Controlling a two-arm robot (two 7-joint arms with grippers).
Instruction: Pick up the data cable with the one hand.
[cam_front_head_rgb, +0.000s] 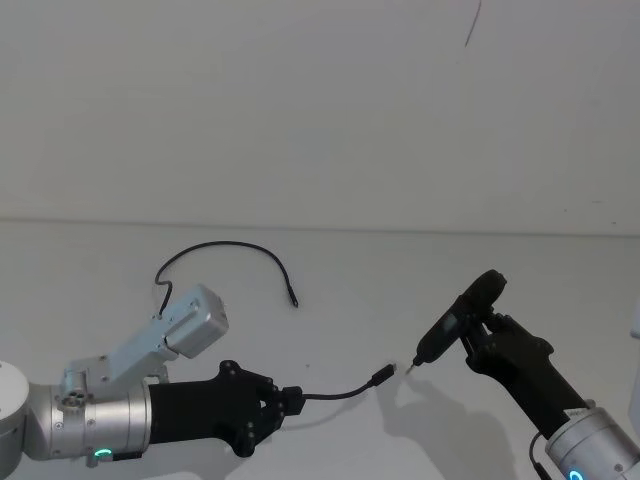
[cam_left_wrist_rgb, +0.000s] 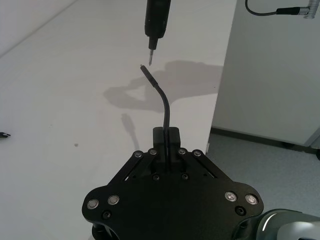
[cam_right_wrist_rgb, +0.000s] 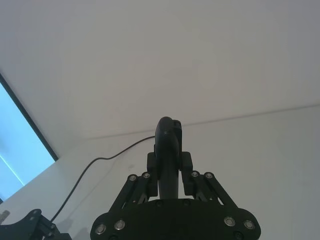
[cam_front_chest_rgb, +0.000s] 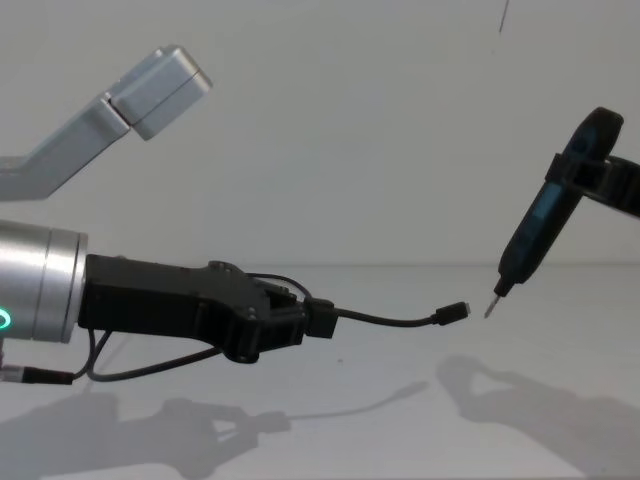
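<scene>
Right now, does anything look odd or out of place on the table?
Nothing looks damaged or spilled. The left end effector is shut on the data cable, holding its plug end off the table, close to the tip of the pen-like tool gripped by the right end effector.

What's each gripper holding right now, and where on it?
Left gripper is shut on the data cable a short way behind its free plug. Right gripper clamps the pen-like tool by its upper body.

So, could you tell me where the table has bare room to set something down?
Bare table lies along the far edge, right of the data cable loop. It is crowded near the front, where the left gripper holds the cable's plug close to the pen-like tool in the right gripper.
</scene>
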